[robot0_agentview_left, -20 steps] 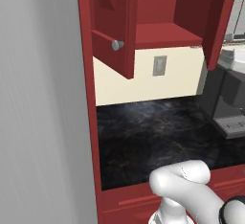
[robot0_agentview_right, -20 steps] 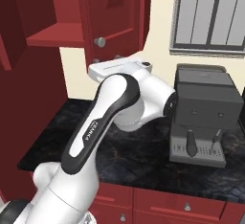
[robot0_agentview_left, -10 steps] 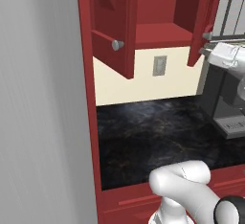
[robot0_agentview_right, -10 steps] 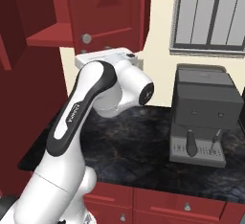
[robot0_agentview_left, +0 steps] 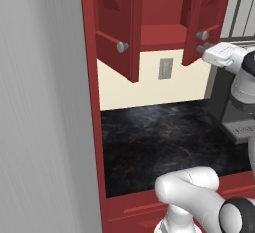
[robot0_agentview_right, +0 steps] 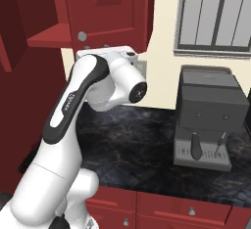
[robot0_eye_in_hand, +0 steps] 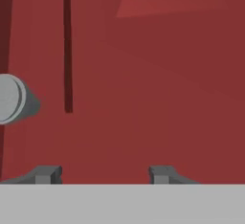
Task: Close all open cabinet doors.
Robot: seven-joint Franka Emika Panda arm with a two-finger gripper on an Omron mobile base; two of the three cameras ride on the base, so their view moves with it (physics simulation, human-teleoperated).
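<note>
Two dark red cabinet doors stand open above the counter. The left door juts out toward me, its round grey knob at the lower edge. The right door is part-way swung in, and its knob sits just above my gripper. In the right base view this door faces me, with my white hand right under its knob. The hand view looks flat onto the red door panel, with the knob at the left. My gripper is open with nothing between its fingers.
A black stone counter lies below the cabinet. A dark coffee machine stands at the right under a window. A wall outlet sits on the cream backsplash. A grey wall and a red side panel close off the left.
My arm has swung left across the counter, and my hand has come up against the right door. That door has swung leftward, toward the cabinet. The left door has not moved.
</note>
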